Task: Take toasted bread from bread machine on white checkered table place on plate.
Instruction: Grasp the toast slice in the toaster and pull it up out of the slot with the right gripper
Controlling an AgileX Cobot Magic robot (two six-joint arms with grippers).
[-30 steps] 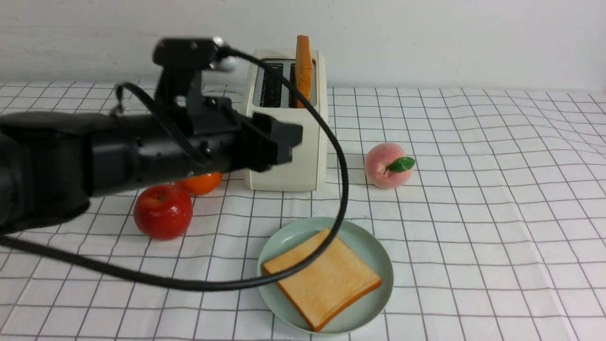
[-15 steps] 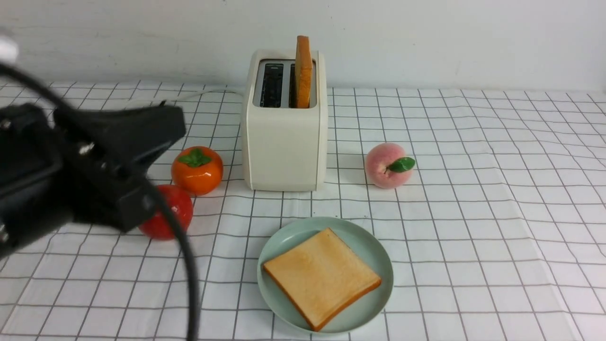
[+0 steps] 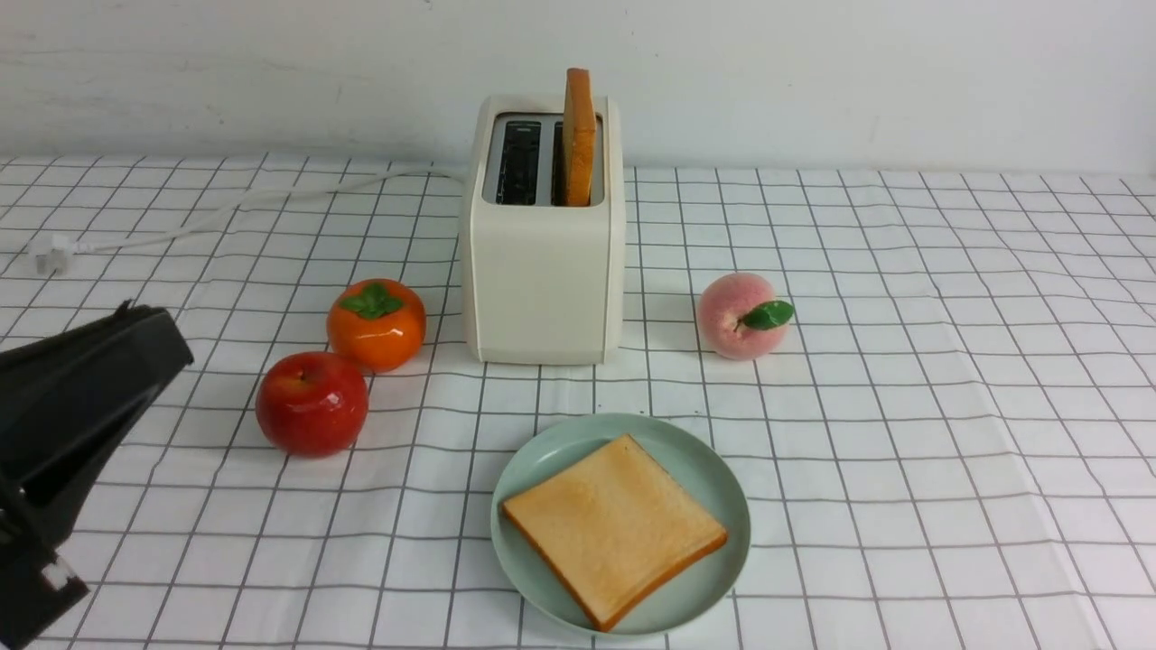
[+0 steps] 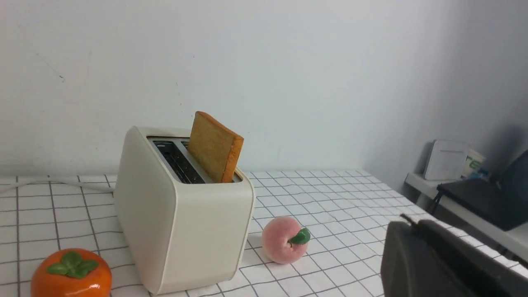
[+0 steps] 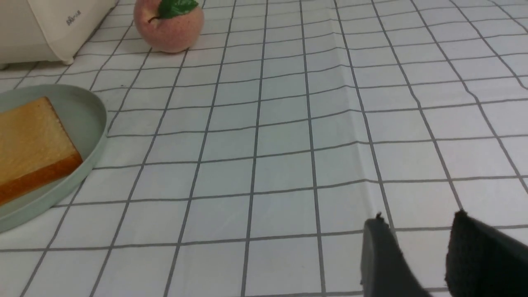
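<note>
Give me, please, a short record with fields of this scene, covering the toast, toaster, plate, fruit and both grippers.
toaster: upright, left slot empty
standing toast: upright in the toaster's right slot
flat toast: lying on the plate, in front of the toaster
fruit: persimmon and apple left of the toaster, peach to its right
left gripper: shut, empty, low at the front view's left edge
right gripper: open, empty, over the tablecloth

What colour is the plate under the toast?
The plate is pale mint green, and it shows best in the front view.
</note>
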